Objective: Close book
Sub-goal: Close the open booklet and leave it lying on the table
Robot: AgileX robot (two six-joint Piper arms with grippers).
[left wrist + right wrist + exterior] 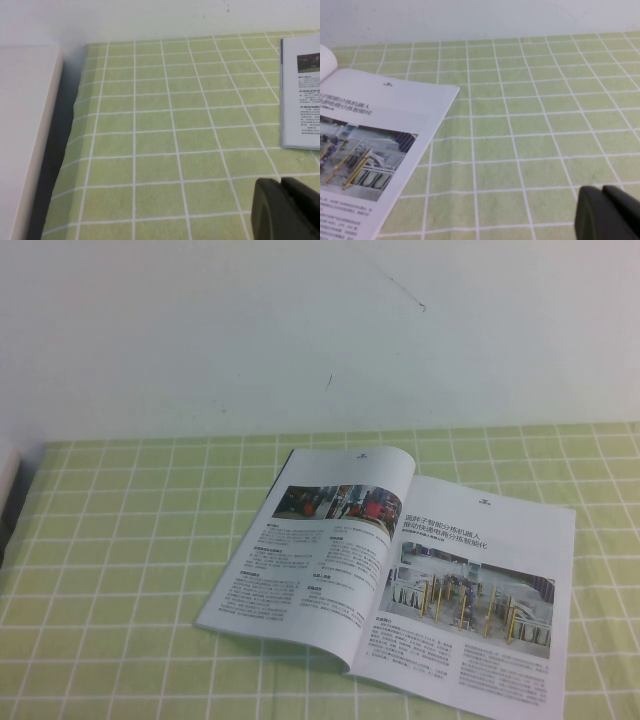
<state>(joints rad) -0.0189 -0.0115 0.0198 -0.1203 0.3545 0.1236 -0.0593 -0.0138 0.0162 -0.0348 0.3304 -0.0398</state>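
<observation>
Lying open lower centre-right on the counter [120, 540], the book [400, 570] probably wanted one outer page edge lifted and folded across, while the left hand [280, 182] and right hand [602, 189], both clenched, flanked it without touching.

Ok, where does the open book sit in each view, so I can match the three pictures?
High view: the open book lies right of centre, low in the picture; neither gripper shows.
Left wrist view: a cropped strip of its left page, ahead of the left gripper, jaws shut.
Right wrist view: its right page, cropped, to the left of the right gripper, jaws shut.
Shared landmark: the green checked tablecloth meeting the white wall.
</observation>
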